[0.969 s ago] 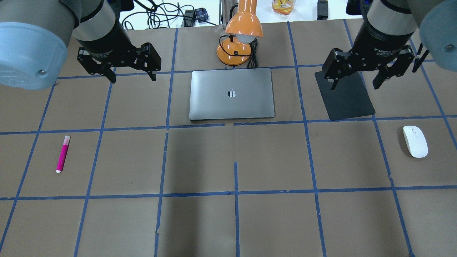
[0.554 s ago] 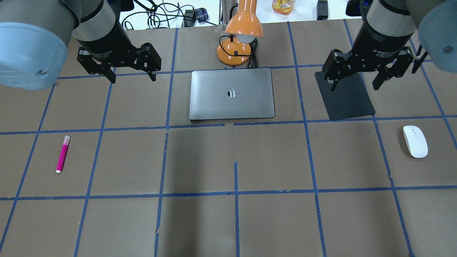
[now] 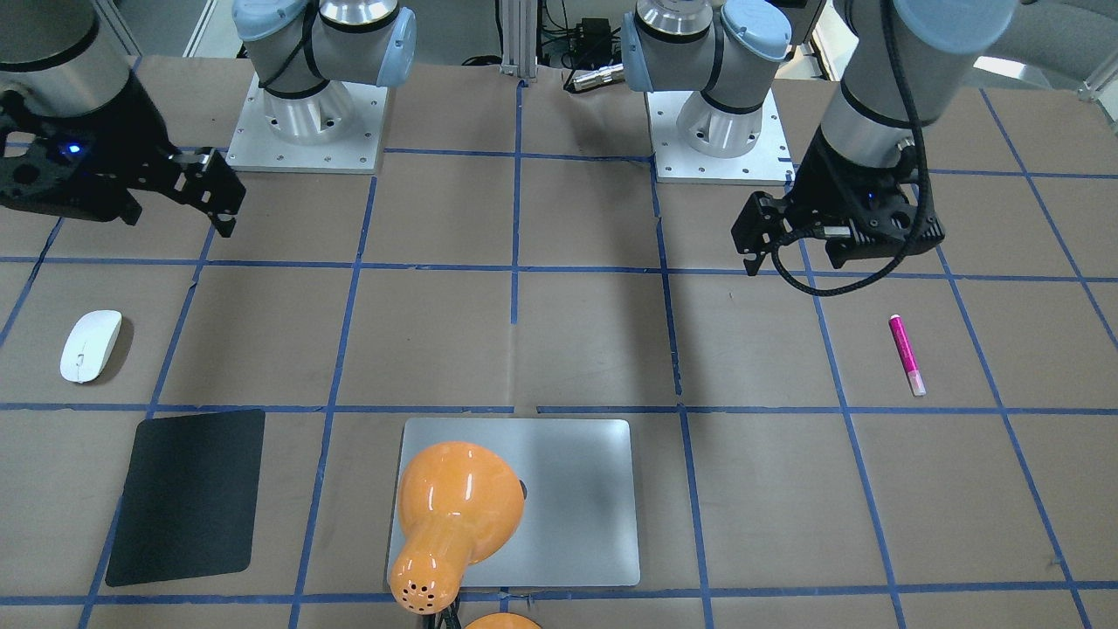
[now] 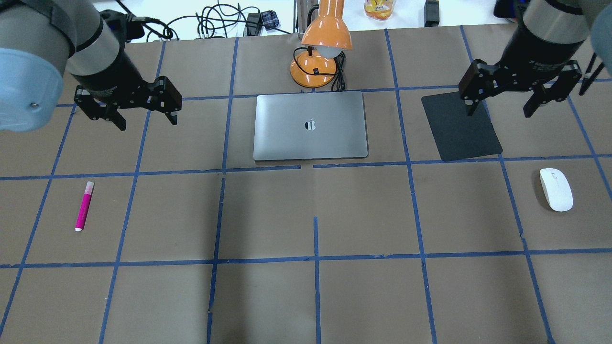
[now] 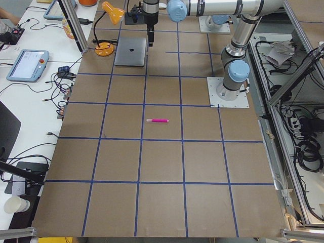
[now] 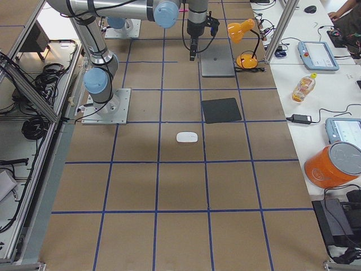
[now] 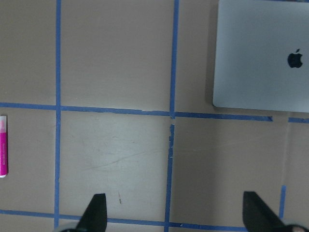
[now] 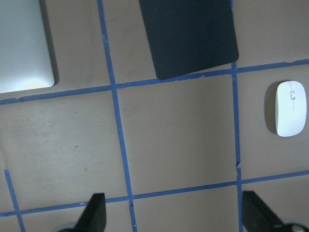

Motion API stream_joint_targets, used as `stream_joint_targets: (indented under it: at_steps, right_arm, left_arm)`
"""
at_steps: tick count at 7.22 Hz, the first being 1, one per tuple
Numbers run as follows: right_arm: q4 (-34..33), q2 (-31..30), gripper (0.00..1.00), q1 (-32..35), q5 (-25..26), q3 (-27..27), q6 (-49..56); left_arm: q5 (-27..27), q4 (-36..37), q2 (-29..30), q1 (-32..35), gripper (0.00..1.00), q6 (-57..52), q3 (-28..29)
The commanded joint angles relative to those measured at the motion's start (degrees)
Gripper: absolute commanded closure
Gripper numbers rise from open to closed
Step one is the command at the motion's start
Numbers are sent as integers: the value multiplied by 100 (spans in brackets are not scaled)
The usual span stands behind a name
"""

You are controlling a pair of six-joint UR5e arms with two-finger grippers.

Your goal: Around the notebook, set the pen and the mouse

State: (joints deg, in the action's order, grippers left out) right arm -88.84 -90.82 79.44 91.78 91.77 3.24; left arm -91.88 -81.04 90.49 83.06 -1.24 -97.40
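Pen (image 4: 84,206) lies flat at the left of the table (image 4: 267,296), well apart from the notebook (image 4: 311,125), its long axis running near-to-far. Left gripper (image 4: 147,123), jaws wide apart and empty, hovers farther out and right of it, and belongs to the nearer arm. Right gripper (image 4: 499,113), likewise spread, hangs beyond the mouse (image 4: 556,189).

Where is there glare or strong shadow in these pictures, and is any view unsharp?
Front-facing view: white glare spots on the lamp; the mouse throws a soft shadow to its right. Overhead view: a broad dark shadow lies on the table below the notebook. Right wrist view: slightly soft; notebook corner washed out.
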Motion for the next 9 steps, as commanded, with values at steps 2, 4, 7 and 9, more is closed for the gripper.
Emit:
stream_joint_targets:
  at_steps: [2,4,7,9]
  right_arm:
    - [-350,387,0,-1172,51,16,1079]
    - [-702,835,0,-1806,33,25,1711]
    - [-1635,1715,0,-2449,33,156,2688]
    - [-2843,1945,0,-2459,42,969,2822]
  left_arm:
    - [65,2021,291,-1979,0,-2228,-1725]
    - [135,3354,923,-3054,0,-4149,-2212]
    - [223,3621,1663,-3304,0,-3831,-2143]
    - [223,3726,1822,-3313,10,-3822,-2108]
